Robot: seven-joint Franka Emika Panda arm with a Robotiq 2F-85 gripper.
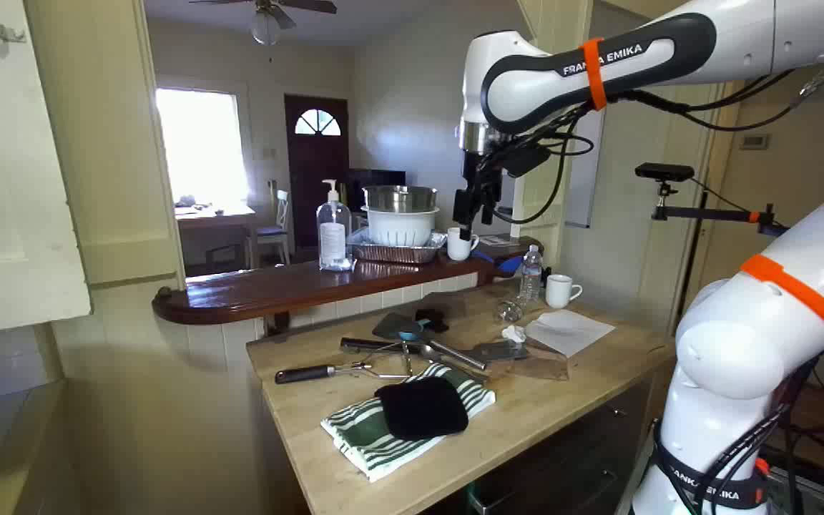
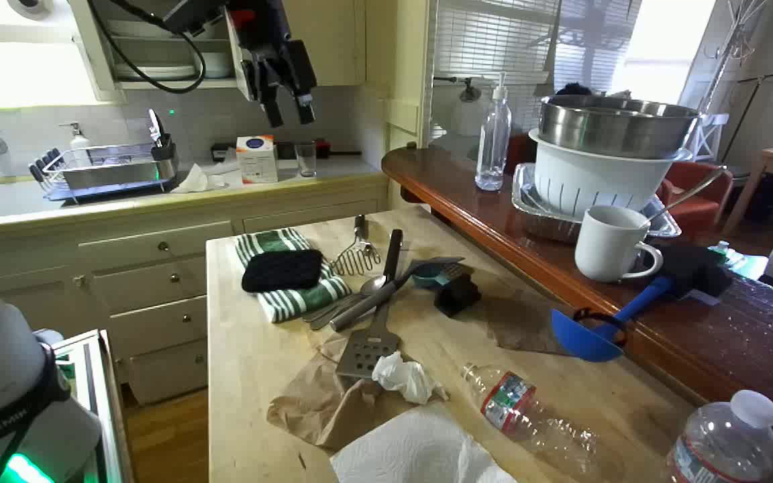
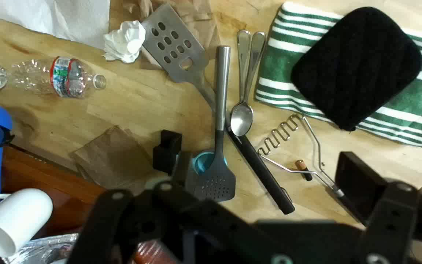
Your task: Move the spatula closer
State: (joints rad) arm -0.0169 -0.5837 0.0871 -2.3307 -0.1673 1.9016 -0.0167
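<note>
Wrist view: my hand [image 3: 267, 167] is high above one wooden tabletop [image 3: 137, 102], its two fingers spread well apart. Below me I count two spatulas on the tabletop, and I cannot tell which is meant. The metal spatula [image 3: 196, 75] lies slantwise, its head on one brown paper [image 3: 200, 22] with one crumpled tissue [image 3: 125, 41] by its edge; in this view its black handle shows between my fingers, well below them. The steel handle of the gray spatula [image 3: 219, 124] crosses over it, and that spatula's neck passes over one teal cup [image 3: 200, 160]. One black block [image 3: 166, 151] sits just beside the cup. Two spoons [image 3: 242, 119] are nested, two handles showing and one bowl. One masher [image 1: 312, 373] lies near them, with one small copper-and-black cylinder [image 3: 300, 164] at its wire frame. One striped towel [image 3: 278, 69] carries one black pot holder [image 3: 357, 68].

In an exterior view I count two bottles on the tabletop: the lying bottle [image 2: 514, 406] on its side, the capped bottle [image 2: 725, 446] upright. One paper towel [image 2: 420, 449] is near the lying bottle, and a second brown paper [image 2: 524, 325] is by the ledge [image 2: 427, 168]. I have two white mugs in sight, the lower mug [image 1: 559, 292] on the tabletop and the upper mug [image 1: 458, 250] on the ledge. The ledge also carries one pump bottle [image 1: 333, 236] and one foil tray [image 1: 401, 254], with one white colander [image 1: 401, 227] in the tray and one steel bowl [image 1: 401, 199] on the colander. One blue ladle [image 2: 582, 339] juts past the ledge's edge, above the tabletop.
</note>
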